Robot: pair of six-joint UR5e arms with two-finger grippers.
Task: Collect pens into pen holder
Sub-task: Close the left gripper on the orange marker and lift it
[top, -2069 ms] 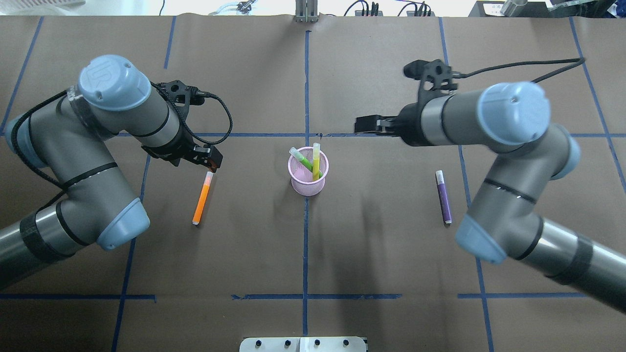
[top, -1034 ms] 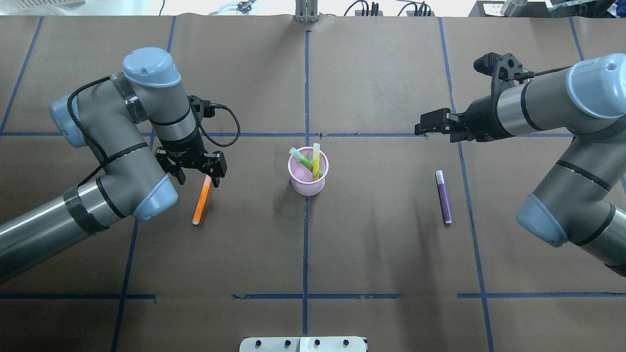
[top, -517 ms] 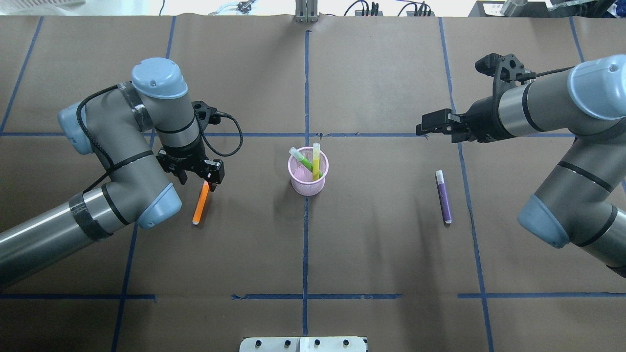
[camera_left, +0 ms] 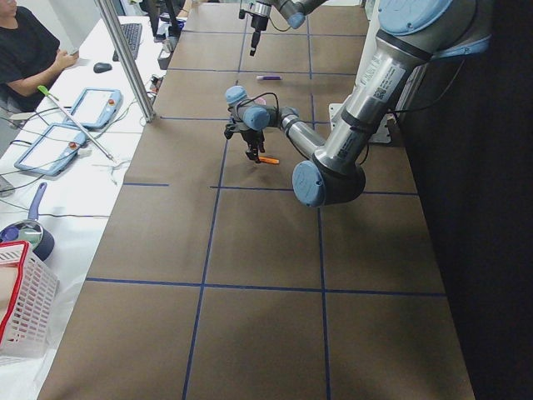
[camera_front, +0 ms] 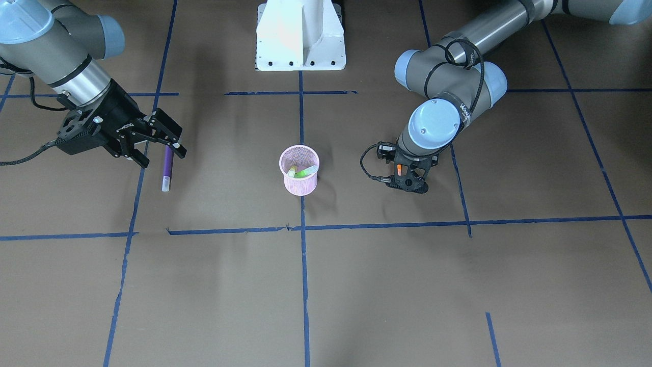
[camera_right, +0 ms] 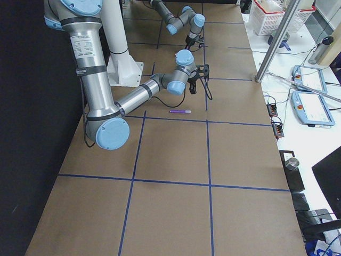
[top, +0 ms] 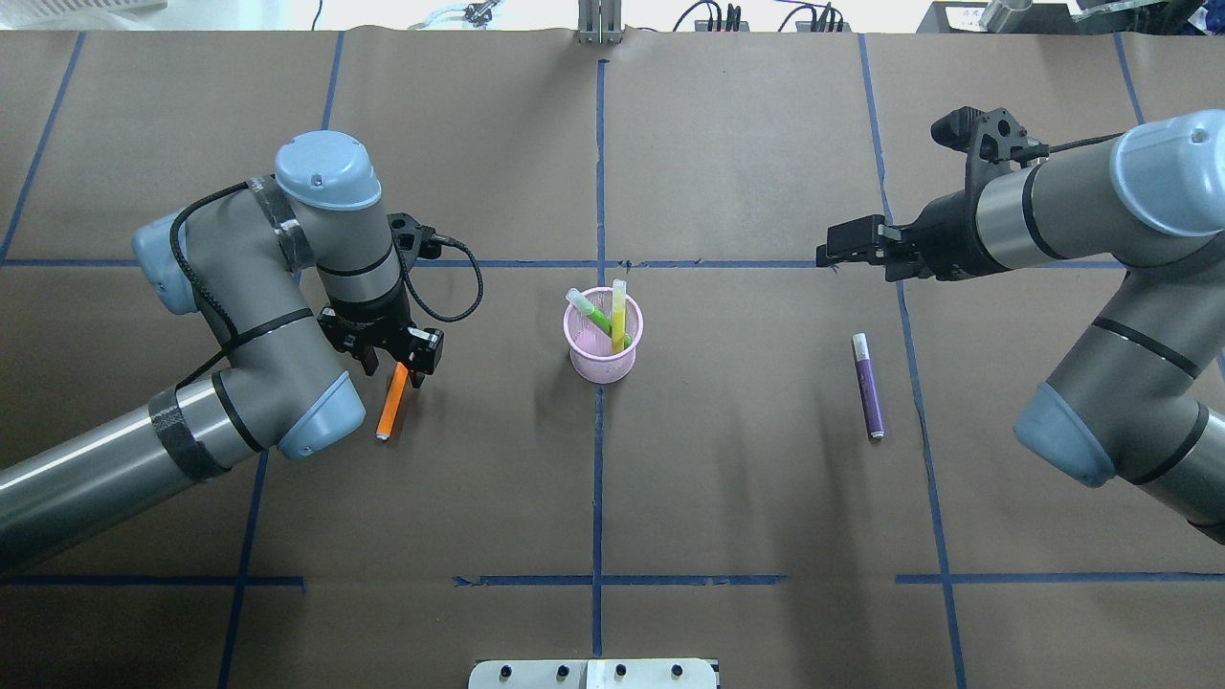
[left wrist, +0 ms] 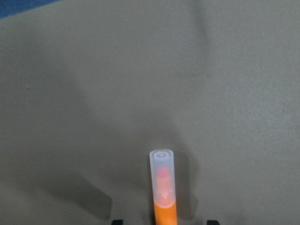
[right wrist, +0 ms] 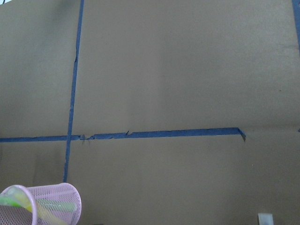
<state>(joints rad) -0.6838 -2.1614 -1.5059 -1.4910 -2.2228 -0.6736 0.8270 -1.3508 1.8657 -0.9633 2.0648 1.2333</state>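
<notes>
Pens are what I am after, and the orange one [top: 393, 402] lies flat on the table [top: 727, 478], closest to my end, its pale cap pointing away from the robot. The left gripper [top: 395, 371] hangs straight down over the cap half of it, one jaw on each side of the barrel. In the left wrist view both fingertips [left wrist: 117, 221] show at the bottom edge, with bare table between each and the pen, so the jaws stand moderately wide and grip nothing. Whether they touch the table, I cannot tell.

I judge the step to be the grasp on the orange pen. What I need next is a clean squeeze across the barrel, a lift, a turn toward upright, then a carry over to the holder [top: 603, 359].

That holder stands upright a little farther in, at the table's middle on the centre tape line, with a green pen [top: 589, 311] and a yellow pen [top: 618, 316] leaning inside, caps above the rim.

A purple pen [top: 868, 386] lies flat, well apart, on the right. Beyond it the right gripper [top: 823, 256] hovers above the table, jaws apart and empty.
</notes>
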